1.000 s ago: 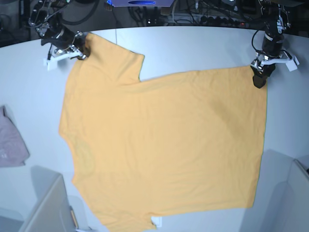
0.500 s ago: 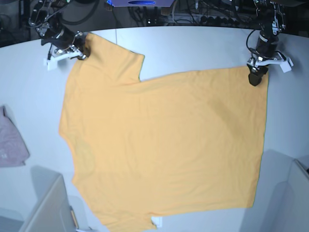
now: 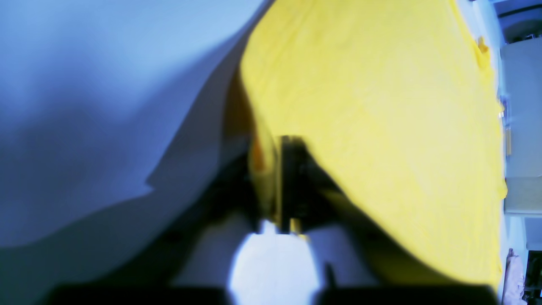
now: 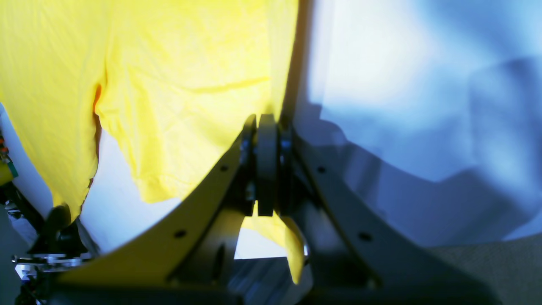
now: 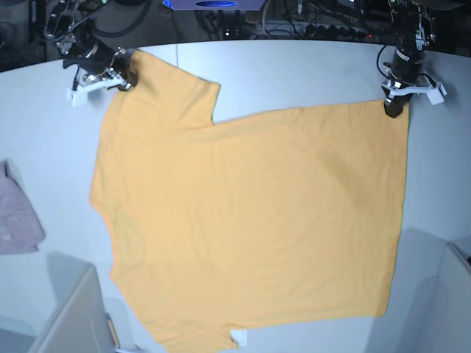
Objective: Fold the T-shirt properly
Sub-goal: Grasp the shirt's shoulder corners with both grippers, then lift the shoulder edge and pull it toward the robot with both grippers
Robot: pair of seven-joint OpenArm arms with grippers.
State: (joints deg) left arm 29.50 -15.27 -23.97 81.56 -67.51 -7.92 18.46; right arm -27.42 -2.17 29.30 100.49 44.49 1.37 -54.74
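The orange-yellow T-shirt [image 5: 250,220] lies spread flat on the white table [image 5: 294,73], with no lettering showing. In the base view my right gripper [image 5: 124,79] sits at the far left, shut on the sleeve's edge. The right wrist view shows its jaws pressed together [image 4: 264,169] with yellow cloth [image 4: 178,84] pinched and a flap hanging below. At the far right of the base view my left gripper [image 5: 394,109] is at the shirt's top corner. In the blurred left wrist view it is closing [image 3: 277,186] on the yellow cloth's [image 3: 381,106] edge.
A small pale pink-grey cloth [image 5: 16,217] lies at the table's left edge. Grey bins stand at the lower left [image 5: 70,316] and lower right [image 5: 449,294]. Cables and equipment fill the dark space behind the table's far edge.
My left gripper has nearly closed on the shirt's far right corner and drawn back slightly toward the table's far edge. The right gripper and the rest of the shirt have not moved.
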